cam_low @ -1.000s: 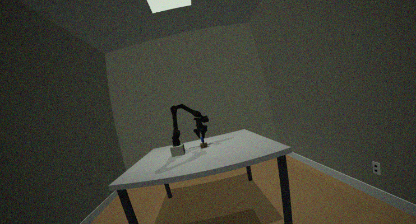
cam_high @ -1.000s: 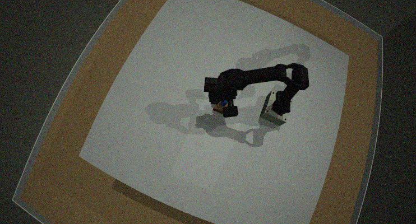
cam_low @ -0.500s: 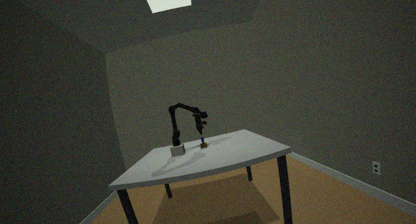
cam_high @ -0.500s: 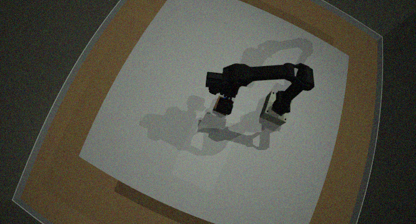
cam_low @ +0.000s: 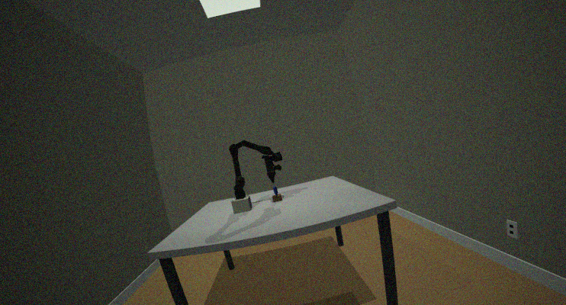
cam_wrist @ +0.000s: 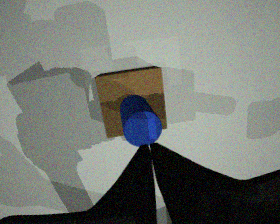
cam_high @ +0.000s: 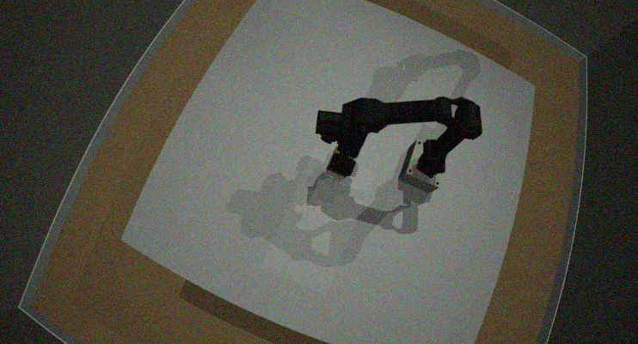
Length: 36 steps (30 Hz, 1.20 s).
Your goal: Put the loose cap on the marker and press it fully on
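Observation:
The brown holder block [cam_low: 276, 197] [cam_wrist: 111, 90] stands on the table. A blue upright piece, the cap [cam_low: 274, 190] [cam_wrist: 142, 129], stands over the block on the marker, its round top facing up. The marker's body cannot be told apart from the cap, and how far down the cap sits is not clear. My gripper [cam_low: 273, 183] [cam_wrist: 149, 151] is shut with nothing between its fingers. Its tips are together just above the cap in the exterior view and at the lower edge of the cap's top in the wrist view. Whether they touch it is unclear.
The arm's pale base block [cam_high: 417, 181] [cam_low: 241, 204] stands on the white table [cam_high: 249, 95] [cam_low: 316, 203], to the left of the holder in the exterior view. Shadows of the arm fall across the table around the holder.

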Available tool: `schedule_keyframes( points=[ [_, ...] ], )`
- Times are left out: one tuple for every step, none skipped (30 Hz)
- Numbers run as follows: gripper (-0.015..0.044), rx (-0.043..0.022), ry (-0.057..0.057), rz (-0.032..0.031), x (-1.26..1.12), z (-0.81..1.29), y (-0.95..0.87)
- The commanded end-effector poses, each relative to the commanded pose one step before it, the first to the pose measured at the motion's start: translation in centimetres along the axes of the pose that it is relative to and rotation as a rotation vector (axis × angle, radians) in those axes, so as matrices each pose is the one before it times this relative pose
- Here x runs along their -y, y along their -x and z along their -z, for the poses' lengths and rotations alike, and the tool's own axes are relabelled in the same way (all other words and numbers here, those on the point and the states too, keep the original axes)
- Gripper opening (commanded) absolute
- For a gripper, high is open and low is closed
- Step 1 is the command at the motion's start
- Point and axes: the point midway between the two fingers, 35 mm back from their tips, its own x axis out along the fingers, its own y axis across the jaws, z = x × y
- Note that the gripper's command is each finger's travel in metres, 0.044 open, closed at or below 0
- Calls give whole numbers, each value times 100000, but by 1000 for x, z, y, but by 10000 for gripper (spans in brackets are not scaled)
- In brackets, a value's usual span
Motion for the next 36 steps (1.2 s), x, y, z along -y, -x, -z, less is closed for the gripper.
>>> schedule_keyframes(
  points=[
    [0, 293, -719, -324, -35, -33, -3],
    [0, 0, 0, 0, -1, -1, -51],
    [0, 0, 0, 0, -1, -1, -70],
    [0, 0, 0, 0, -1, -1, -93],
    [0, 0, 0, 0, -1, -1, -105],
    [0, 0, 0, 0, -1, -1, -123],
    [0, 0, 0, 0, -1, 0, -147],
    [0, 0, 0, 0, -1, 0, -146],
    [0, 0, 0, 0, 0, 1, -159],
    [0, 0, 0, 0, 0, 1, -151],
    [0, 0, 0, 0, 0, 1, -143],
    [0, 0, 0, 0, 0, 1, -138],
    [0, 0, 0, 0, 0, 1, -135],
    [0, 0, 0, 0, 0, 1, -133],
    [0, 0, 0, 0, 0, 1, -132],
    [0, 0, 0, 0, 0, 1, -131],
    [0, 0, 0, 0, 0, 1, -130],
    [0, 0, 0, 0, 0, 1, -129],
    [0, 0, 0, 0, 0, 1, -128],
    [0, 0, 0, 0, 0, 1, -127],
    [0, 0, 0, 0, 0, 1, -126],
    [0, 0, 0, 0, 0, 1, -125],
    [0, 0, 0, 0, 0, 1, -124],
    [0, 0, 0, 0, 0, 1, -123],
    [0, 0, 0, 0, 0, 0, -123],
    [0, 0, 0, 0, 0, 0, -123],
    [0, 0, 0, 0, 0, 0, -123],
    [0, 0, 0, 0, 0, 0, -123],
    [0, 0, 0, 0, 0, 0, -123],
    [0, -1, 0, 0, 0, 1, -145],
    [0, -1, 0, 0, 0, 2, -159],
    [0, -1, 0, 0, 1, 2, -133],
    [0, 0, 0, 0, 1, 2, -81],
    [0, 1, 0, 0, -7, -11, -20],
    [0, 1, 0, -1, -13, -18, -2],
    [0, 2, 0, -2, -24, -32, -1]
  ],
)
